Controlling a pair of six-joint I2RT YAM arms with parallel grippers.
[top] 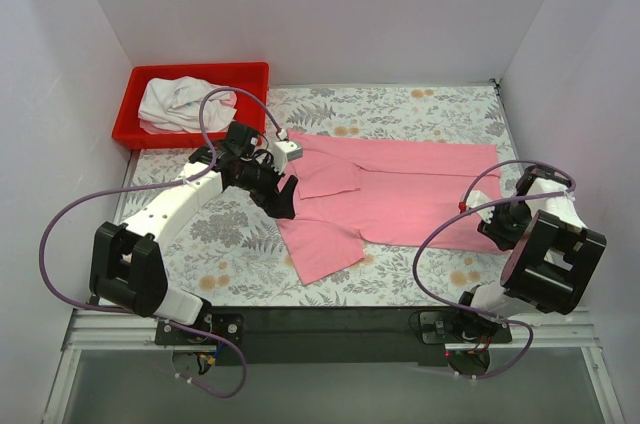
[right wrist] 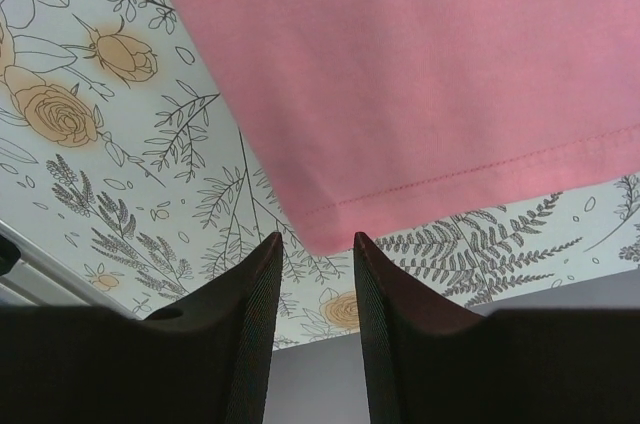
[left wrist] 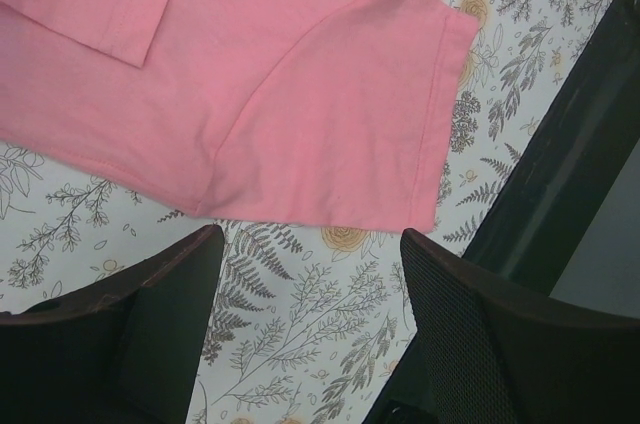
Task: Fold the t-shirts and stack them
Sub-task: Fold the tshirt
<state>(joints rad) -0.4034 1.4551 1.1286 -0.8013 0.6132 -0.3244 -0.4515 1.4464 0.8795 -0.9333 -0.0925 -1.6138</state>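
The pink t-shirt (top: 400,189) lies spread flat on the floral table, with one short sleeve (top: 320,249) pointing toward the near edge. My left gripper (top: 284,202) hovers at the shirt's left side, open and empty. In the left wrist view the left gripper (left wrist: 310,249) sits just short of the sleeve hem (left wrist: 330,144). My right gripper (top: 473,211) is at the shirt's right end. In the right wrist view the right gripper (right wrist: 317,242) is open, and the hemmed corner of the pink shirt (right wrist: 400,94) reaches its fingertips. The white t-shirt (top: 180,104) lies crumpled in the red bin.
The red plastic bin (top: 255,72) stands at the back left corner of the floral tablecloth (top: 400,104). White walls close in the left, back and right. The table's dark front rail (left wrist: 570,164) runs along the near edge.
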